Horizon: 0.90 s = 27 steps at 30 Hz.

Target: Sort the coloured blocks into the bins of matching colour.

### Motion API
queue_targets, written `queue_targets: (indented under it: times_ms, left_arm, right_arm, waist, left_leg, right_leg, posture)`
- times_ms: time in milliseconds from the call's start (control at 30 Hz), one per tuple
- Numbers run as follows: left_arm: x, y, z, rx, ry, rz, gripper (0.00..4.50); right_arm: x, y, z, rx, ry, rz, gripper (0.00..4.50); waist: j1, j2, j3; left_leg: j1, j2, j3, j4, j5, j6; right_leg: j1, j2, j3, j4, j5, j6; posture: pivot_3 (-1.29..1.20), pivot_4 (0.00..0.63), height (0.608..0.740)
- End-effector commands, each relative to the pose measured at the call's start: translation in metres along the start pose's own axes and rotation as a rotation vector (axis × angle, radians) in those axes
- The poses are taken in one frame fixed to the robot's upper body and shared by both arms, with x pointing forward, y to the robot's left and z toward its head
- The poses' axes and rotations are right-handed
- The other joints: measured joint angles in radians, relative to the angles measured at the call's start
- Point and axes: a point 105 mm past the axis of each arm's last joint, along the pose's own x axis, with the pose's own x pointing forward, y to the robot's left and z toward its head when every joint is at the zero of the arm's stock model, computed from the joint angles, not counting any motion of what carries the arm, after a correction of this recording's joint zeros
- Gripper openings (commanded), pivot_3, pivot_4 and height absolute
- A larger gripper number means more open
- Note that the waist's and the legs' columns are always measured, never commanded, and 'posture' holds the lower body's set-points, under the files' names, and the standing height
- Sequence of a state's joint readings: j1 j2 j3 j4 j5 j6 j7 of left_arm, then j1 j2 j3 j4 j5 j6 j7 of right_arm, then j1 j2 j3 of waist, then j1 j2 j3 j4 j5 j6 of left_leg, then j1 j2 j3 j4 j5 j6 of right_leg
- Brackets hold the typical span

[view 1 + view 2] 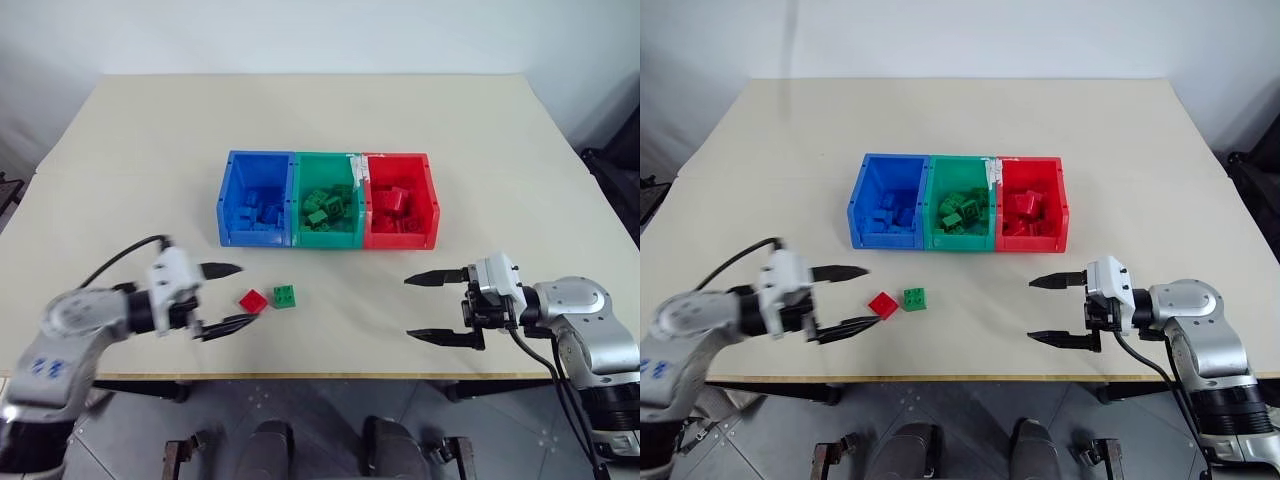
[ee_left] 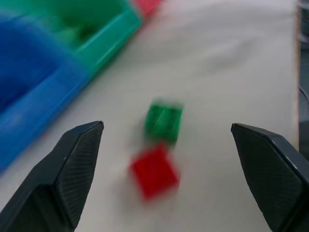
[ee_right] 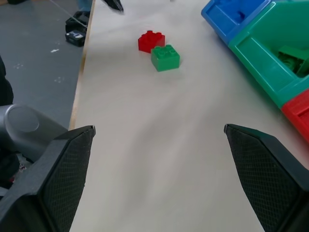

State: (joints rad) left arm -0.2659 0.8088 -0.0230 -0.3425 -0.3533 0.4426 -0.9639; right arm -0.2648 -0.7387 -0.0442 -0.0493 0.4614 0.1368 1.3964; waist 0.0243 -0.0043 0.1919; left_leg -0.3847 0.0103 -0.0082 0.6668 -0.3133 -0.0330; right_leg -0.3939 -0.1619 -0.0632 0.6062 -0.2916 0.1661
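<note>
Two small blocks lie side by side on the table in front of the bins: a red block and a green block. My left gripper is open just left of the red block, its jaws spread wide and level with nothing between them. At the right, my right gripper is open and empty, pointing left over bare table. The blue bin, green bin and red bin stand joined in a row at mid table, each holding several blocks of its own colour.
The table's front edge runs just below both grippers. A cable loops from my left wrist. Bare tabletop lies between the two loose blocks and my right gripper.
</note>
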Motion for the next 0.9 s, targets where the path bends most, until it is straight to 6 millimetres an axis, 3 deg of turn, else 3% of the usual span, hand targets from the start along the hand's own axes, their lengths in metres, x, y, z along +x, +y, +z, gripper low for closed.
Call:
queue_targets:
  times_ms: [33,200,267,600,800,900]
  left_arm:
    - [0.014,-0.001,-0.009,-0.017,0.107,-0.034,4.5]
    - [0.032,0.013,-0.035,0.005,0.282,-0.001,4.5]
    - [0.033,0.014,-0.036,0.009,0.3,-0.002,4.5]
    - [0.037,0.02,-0.028,0.015,0.237,-0.016,1.47]
    - [0.046,0.043,0.016,0.057,-0.001,0.078,1.48]
    - [0.058,0.067,0.059,0.088,-0.198,0.17,1.48]
  right_arm:
    - [0.001,0.004,0.01,-0.026,-0.009,-0.002,4.47]
    - [0.004,0.015,0.009,0.015,0.013,0.026,4.47]
    - [0.004,0.017,0.01,0.013,0.021,0.015,4.47]
    - [0.001,0.019,0.004,0.003,0.027,-0.06,4.5]
    - [-0.006,0.014,0.01,-0.011,-0.039,-0.192,4.5]
    - [-0.018,-0.003,0.023,0.004,-0.185,-0.433,4.5]
  waist:
    - [-0.012,0.0,0.0]
    - [-0.022,0.0,0.0]
    - [-0.02,0.0,0.0]
    - [-0.001,0.0,0.0]
    - [0.003,-0.001,0.001]
    - [0.008,-0.002,0.001]
  left_leg:
    - [0.001,0.0,0.001,0.0,0.0,0.0]
    - [0.0,0.001,0.002,-0.002,0.0,0.0]
    - [0.0,0.001,0.002,-0.001,0.0,0.0]
    - [0.0,0.001,0.002,0.002,0.0,0.0]
    - [-0.001,0.001,0.001,0.004,0.0,0.0]
    - [-0.001,0.001,0.0,0.006,0.0,0.0]
  right_leg:
    - [0.0,0.0,0.001,0.0,0.0,0.0]
    - [-0.001,0.001,0.001,0.0,0.0,0.0]
    - [-0.001,0.001,0.001,-0.001,0.0,0.0]
    - [0.0,0.001,0.001,0.001,0.0,0.0]
    - [0.0,0.001,0.001,0.001,0.0,0.0]
    - [0.0,0.001,0.001,0.001,0.0,0.001]
  posture:
    - [0.0,0.15,0.74]
    - [0.0,0.15,0.74]
    - [0.0,0.15,0.74]
    - [0.0,0.15,0.74]
    - [0.0,0.15,0.74]
    - [0.0,0.15,0.74]
